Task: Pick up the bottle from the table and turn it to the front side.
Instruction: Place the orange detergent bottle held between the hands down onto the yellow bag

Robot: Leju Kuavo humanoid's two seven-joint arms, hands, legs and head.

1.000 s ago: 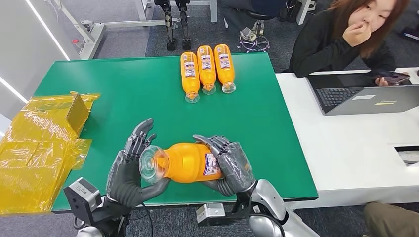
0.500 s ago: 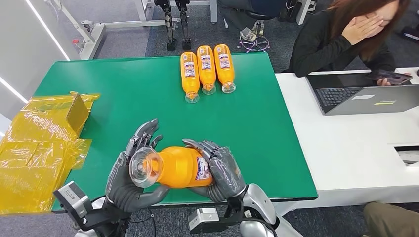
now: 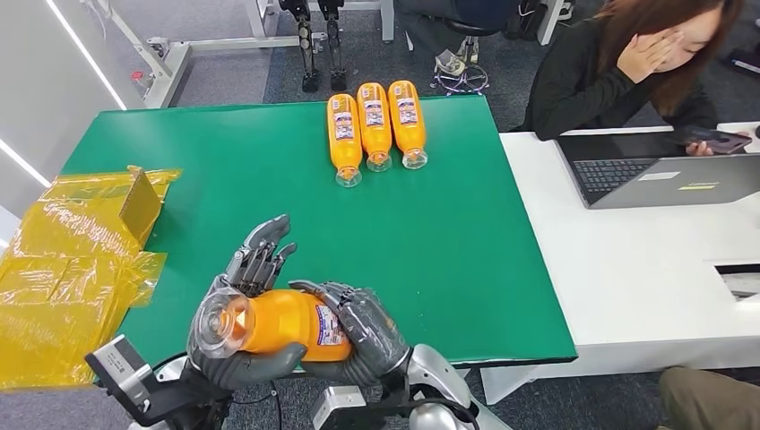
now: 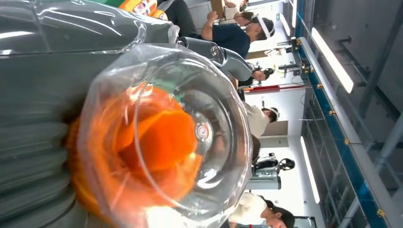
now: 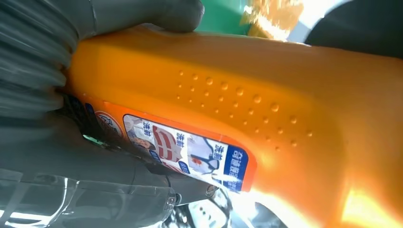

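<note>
Above the table's (image 3: 502, 269) near edge, the bottle (image 3: 287, 322) lies sideways, clear cap end pointing left, gripped by left hand (image 3: 235, 333) and right hand (image 3: 366, 330).

Orange bottle (image 3: 285, 322) with printed label lies sideways, lifted above the table's near edge

Green table (image 3: 224, 170) carries three orange bottles (image 3: 375, 125) lying side by side at its far edge, caps toward the near side. Crumpled yellow plastic wrapping (image 3: 63, 269) with a box overhangs its left edge. White table (image 3: 627, 269) adjoins on the right, bearing an open laptop (image 3: 659, 175). A seated person (image 3: 627, 72) in black holds a phone (image 3: 712, 139), one hand at the face
</note>
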